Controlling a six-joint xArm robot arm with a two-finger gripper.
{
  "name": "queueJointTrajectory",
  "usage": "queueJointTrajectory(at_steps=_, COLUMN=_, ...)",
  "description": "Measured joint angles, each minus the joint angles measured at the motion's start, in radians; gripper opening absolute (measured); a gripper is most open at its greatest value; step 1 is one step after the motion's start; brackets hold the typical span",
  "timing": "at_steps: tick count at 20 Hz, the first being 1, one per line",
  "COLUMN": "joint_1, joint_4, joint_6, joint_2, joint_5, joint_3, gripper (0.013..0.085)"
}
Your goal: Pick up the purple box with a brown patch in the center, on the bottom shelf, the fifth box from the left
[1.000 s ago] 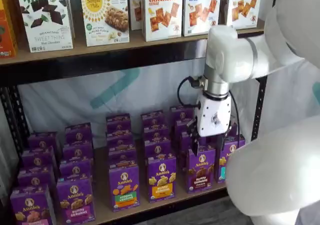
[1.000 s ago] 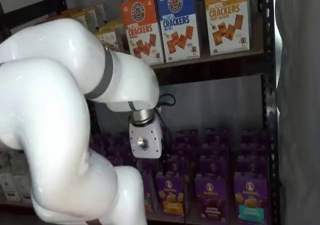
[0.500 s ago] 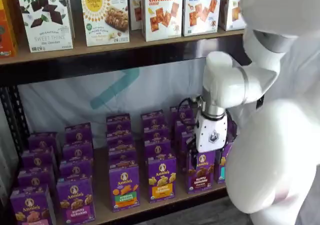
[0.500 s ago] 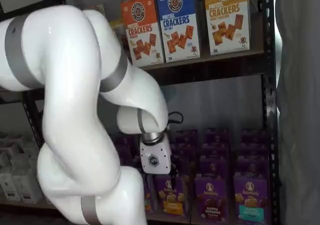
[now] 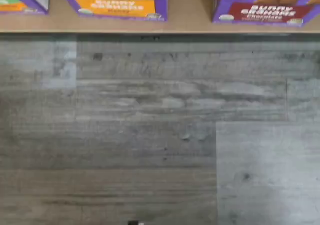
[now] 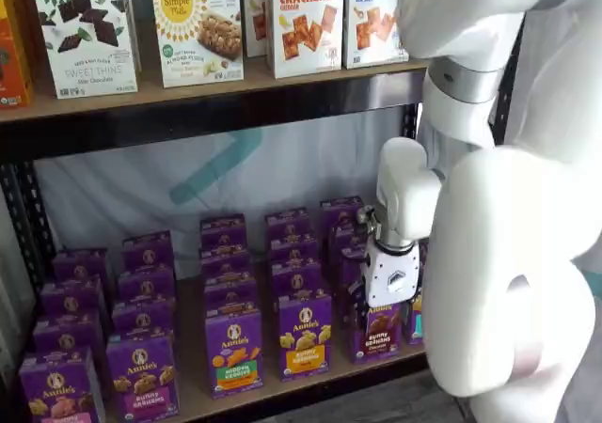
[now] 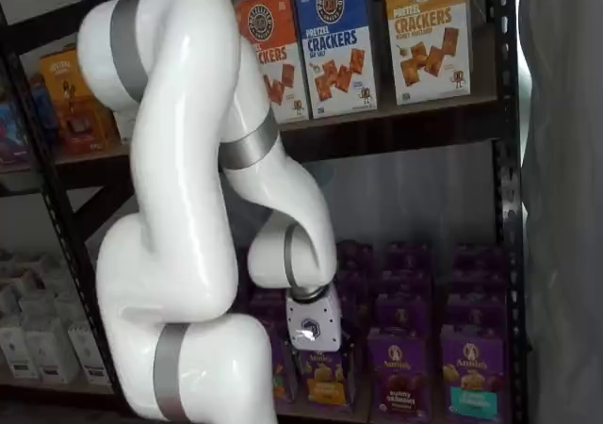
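The purple box [image 6: 380, 334] stands upright at the front of the bottom shelf [image 6: 192, 393], with brown bunny cookies and a dark brown band. It also shows in a shelf view [image 7: 399, 373] and in the wrist view [image 5: 265, 9], where only its lower band is seen. My gripper [image 6: 374, 308] hangs low, its white body just above and in front of this box's top. Its fingers are dark against the cartons and stand apart. In a shelf view my gripper [image 7: 318, 349] sits left of the box.
A purple carton with an orange band [image 6: 304, 336] stands left of the box, and one with a teal band [image 7: 471, 379] right of it. More purple cartons fill the rows behind. Cracker boxes [image 6: 305, 21] stand on the higher board. The black upright [image 7: 509, 254] is at the right. Grey wood floor [image 5: 150, 135] lies below.
My gripper has come down and a little right, from above the cartons to just over the front row. The arm's upper links have swung up and over.
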Motion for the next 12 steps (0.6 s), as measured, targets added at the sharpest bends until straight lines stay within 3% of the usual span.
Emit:
queueJointTrajectory(at_steps=6, joint_1=-0.031, joint_4=0.035, joint_6=-0.068, joint_2=0.188, joint_5=-0.108, joint_3=-0.092, gripper=0.085)
queueJointTrajectory(at_steps=12, joint_1=-0.084, joint_4=-0.083, joint_6=-0.003, joint_2=0.31, joint_5=-0.134, joint_3=-0.186, gripper=0.085)
